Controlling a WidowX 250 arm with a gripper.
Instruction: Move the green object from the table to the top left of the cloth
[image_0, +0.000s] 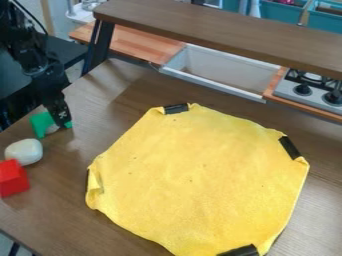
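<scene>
The black gripper (60, 119) hangs down at the left side of the table, right at the green object (41, 123) and partly covering it. Green shows on both sides of the gripper's lower end, so whether the object is held or merely touched cannot be seen. To the right, a yellow cloth (200, 175) lies spread on the table, its edges under black strips. The green object is left of the cloth and apart from it.
A white rounded object (25, 151) and a red block (13, 178) stand just in front of the green object. Behind the cloth are a raised wooden shelf (220, 30), a white sink (220, 70) and a stove (312, 90).
</scene>
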